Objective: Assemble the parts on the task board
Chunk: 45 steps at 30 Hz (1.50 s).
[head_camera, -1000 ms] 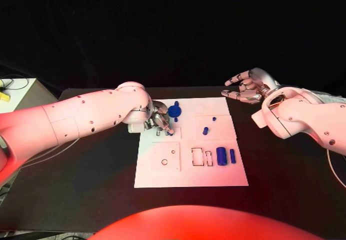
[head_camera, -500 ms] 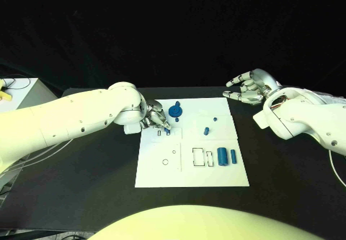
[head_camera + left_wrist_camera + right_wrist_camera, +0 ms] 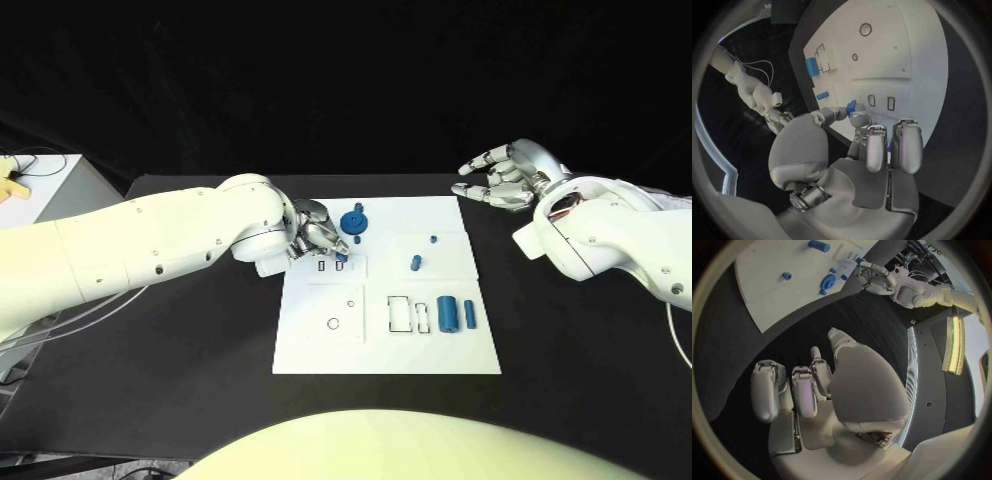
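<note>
Small blue part (image 3: 342, 255) sits pinched at the left hand's (image 3: 315, 240) fingertips (image 3: 856, 119), right over the two small rectangular slots (image 3: 329, 265) near the task board's (image 3: 387, 355) left edge; can't tell if the part is touching the board. The rest of that hand's fingers are curled in over the board. Just beyond the left hand, toward the board's far edge, stands the blue round disc part (image 3: 355, 222) with a small blue peg beside it. Further across from the left hand: two small blue pegs (image 3: 415, 262), then a large blue cylinder (image 3: 449, 313) and a thinner blue bar (image 3: 469, 312) beside two outlined rectangular recesses (image 3: 405, 314). Round hole (image 3: 333, 324) on the raised square plate, nearer the robot than the left hand. Right hand (image 3: 500, 177) is off the board, past its far right corner, above the black table (image 3: 188, 340), holding nothing, fingers loosely bent and apart.
</note>
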Available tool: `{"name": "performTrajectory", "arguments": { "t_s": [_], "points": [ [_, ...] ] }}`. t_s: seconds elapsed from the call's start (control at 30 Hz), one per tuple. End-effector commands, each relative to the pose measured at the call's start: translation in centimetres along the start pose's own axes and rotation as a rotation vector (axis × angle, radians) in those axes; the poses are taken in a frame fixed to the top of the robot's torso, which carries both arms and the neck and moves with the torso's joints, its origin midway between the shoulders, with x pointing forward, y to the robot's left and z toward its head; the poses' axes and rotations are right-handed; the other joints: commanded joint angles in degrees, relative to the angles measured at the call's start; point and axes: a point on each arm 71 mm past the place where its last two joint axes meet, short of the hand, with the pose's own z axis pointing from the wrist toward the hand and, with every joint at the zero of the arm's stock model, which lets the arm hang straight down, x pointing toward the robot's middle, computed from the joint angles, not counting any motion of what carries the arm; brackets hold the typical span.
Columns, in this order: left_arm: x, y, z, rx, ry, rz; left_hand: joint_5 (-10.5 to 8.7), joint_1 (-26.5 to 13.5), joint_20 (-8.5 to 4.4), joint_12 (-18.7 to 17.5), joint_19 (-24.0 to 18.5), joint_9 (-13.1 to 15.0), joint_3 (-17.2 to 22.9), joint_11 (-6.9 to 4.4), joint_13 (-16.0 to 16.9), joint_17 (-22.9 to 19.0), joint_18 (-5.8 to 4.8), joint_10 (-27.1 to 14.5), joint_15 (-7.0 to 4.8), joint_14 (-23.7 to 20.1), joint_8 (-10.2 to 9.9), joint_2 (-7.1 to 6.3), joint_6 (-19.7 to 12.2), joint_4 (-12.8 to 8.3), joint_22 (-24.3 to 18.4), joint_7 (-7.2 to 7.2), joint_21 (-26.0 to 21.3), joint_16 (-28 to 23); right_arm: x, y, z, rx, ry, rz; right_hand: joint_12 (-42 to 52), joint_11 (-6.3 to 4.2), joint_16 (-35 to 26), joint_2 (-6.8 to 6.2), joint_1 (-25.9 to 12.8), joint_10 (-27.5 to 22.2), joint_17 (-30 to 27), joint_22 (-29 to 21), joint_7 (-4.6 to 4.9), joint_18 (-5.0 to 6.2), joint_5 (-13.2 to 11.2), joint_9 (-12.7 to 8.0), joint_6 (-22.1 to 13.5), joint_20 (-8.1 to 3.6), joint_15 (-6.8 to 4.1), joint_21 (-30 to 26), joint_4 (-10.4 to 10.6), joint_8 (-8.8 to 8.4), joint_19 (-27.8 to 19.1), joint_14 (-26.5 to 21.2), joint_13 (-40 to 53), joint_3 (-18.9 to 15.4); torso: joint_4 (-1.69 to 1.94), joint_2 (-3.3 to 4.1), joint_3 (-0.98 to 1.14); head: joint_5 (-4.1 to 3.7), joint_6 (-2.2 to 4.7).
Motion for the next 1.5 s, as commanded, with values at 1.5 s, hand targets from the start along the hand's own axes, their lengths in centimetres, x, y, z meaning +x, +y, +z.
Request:
{"name": "performTrajectory", "arguments": {
  "t_s": [1.5],
  "points": [
    [3.2, 1.7, 1.6, -0.007, -0.184, 0.049, 0.27, -1.06, -0.21, 0.72, 0.84, -0.58, 14.08, -0.3, 0.41, 13.67, -1.17, 0.93, -0.64, 5.77, 0.61, 0.51, 2.43, -13.75, 3.49, -1.71, 0.47, 0.32, 0.3, -0.3, 0.0, 0.001, 0.034, -0.018, 0.38, -0.09, -0.11, -0.07, -0.54, 0.13, 10.06, 8.9, -0.12, 1.08, 0.85, -0.09, -0.44, 0.16, 0.29, 0.08, 0.08, 0.52, 1.64, 4.67, 3.43, -0.19, 0.71, -0.76, 0.49, -0.66, 0.01]
  ]
}}
